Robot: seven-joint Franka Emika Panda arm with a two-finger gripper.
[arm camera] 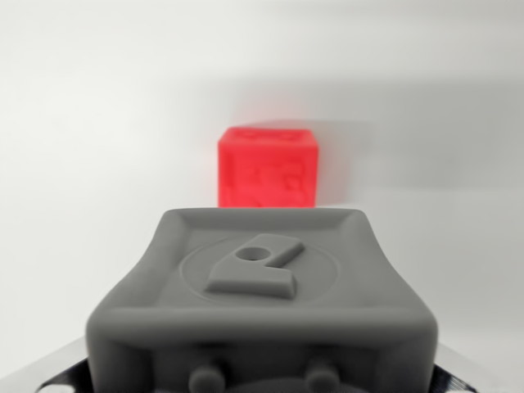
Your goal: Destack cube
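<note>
A grey cube [262,303] fills the lower half of the wrist view, close to the camera and blurred at its near edge. Its upper face has a raised rim around a shallow recess, with an embossed circle and a raised figure pierced by a small round hole; two small round studs show on its near side at the bottom of the frame. Of the jaws, only dark and pale slivers of hardware peek out at the bottom corners, on either side of the grey cube, but they are clamped on this cube. Beyond the grey cube, farther from the jaws and roughly centred, stands a red cube [267,167]. It is upright, with a mottled, embossed front face turned toward the camera and a narrow strip of its top visible. Its lower edge is hidden behind the far rim of the grey cube, so it cannot be told whether the two touch or are apart. The red cube rests on a plain white table [82,164], with a soft grey shadow spreading across the surface to the wrist view's right of it.
</note>
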